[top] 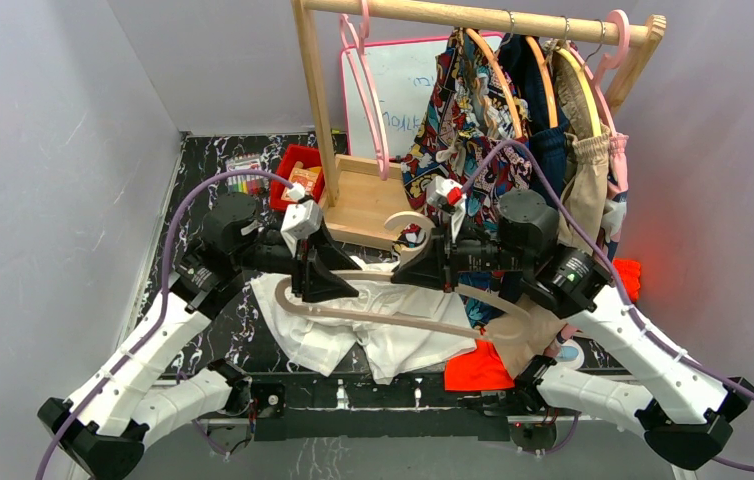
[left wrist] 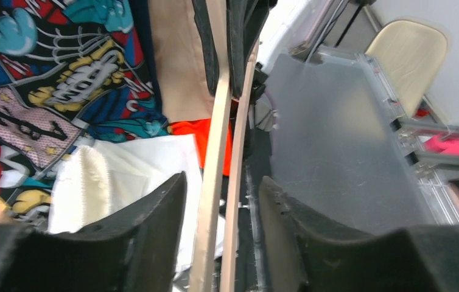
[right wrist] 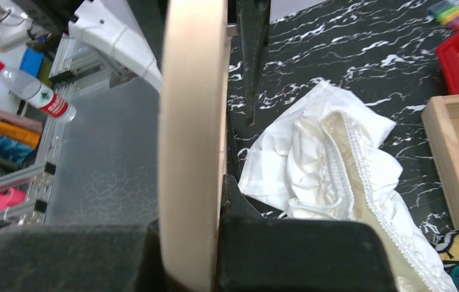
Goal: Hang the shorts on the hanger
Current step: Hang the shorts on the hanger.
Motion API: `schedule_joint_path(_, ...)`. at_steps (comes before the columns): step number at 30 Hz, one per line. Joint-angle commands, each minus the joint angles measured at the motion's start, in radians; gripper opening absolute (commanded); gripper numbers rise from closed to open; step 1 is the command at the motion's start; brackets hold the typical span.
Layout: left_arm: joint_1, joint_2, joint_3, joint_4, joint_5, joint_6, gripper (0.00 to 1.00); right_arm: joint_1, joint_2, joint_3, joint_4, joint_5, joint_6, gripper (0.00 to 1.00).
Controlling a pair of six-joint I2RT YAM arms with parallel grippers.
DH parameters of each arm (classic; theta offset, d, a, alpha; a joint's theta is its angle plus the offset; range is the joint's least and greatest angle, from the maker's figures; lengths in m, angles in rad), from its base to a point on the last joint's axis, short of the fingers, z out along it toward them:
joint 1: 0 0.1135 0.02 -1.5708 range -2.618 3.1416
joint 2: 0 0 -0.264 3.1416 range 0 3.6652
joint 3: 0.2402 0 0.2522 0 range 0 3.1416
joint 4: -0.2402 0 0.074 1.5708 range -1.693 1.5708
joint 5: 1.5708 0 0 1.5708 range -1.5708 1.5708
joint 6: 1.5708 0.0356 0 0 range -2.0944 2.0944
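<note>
The white shorts [top: 353,340] lie crumpled on the black marble table, gathered waistband [right wrist: 349,152] facing up. The cream hanger [top: 403,322] is over them, its hook [top: 403,220] pointing toward the rack. My left gripper [top: 333,285] straddles the hanger's left part. In the left wrist view the two hanger bars [left wrist: 215,152] run between its spread fingers [left wrist: 154,225] with a gap on each side, so the left gripper [left wrist: 224,179] is open. My right gripper [top: 405,278] is shut on the hanger near its middle. The right wrist view shows the thick bar [right wrist: 190,121] clamped in the right gripper [right wrist: 193,207].
A wooden rack [top: 473,15] at the back carries a comic-print garment [top: 453,120], tan shorts [top: 583,190] and pink hangers [top: 363,80]. Its wooden base [top: 363,195] sits behind the shorts, beside a red bin [top: 298,175]. An orange cloth [top: 478,370] lies at the front right.
</note>
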Motion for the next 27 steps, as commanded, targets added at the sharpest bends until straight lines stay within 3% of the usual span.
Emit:
schedule_joint_path(1,0.005,-0.047,-0.006,0.018,-0.064,-0.006,0.73,-0.007,-0.054,0.011,0.100,0.095,0.054,0.00)
schedule_joint_path(2,0.004,-0.060,-0.019,0.041,-0.117,-0.024,0.93,-0.007,-0.059,0.010,0.096,0.120,0.054,0.00)
schedule_joint_path(3,0.005,-0.075,-0.033,0.063,-0.173,-0.039,0.98,-0.008,-0.066,0.010,0.084,0.151,0.050,0.00)
schedule_joint_path(9,0.005,-0.220,-0.086,0.098,-0.615,-0.118,0.98,-0.007,-0.131,-0.009,-0.077,0.324,-0.014,0.00)
schedule_joint_path(14,0.005,-0.347,-0.139,0.068,-0.869,-0.167,0.98,-0.007,-0.164,-0.050,-0.140,0.397,-0.009,0.00)
schedule_joint_path(18,0.005,-0.405,-0.139,-0.027,-1.065,-0.234,0.98,-0.007,-0.184,0.042,-0.166,0.356,-0.073,0.00)
schedule_joint_path(23,0.004,-0.373,-0.141,-0.237,-1.341,-0.412,0.98,-0.007,-0.245,0.149,-0.147,0.390,-0.106,0.00)
schedule_joint_path(27,0.004,-0.274,-0.153,-0.371,-1.403,-0.574,0.97,-0.007,-0.283,0.072,-0.166,0.460,-0.105,0.00)
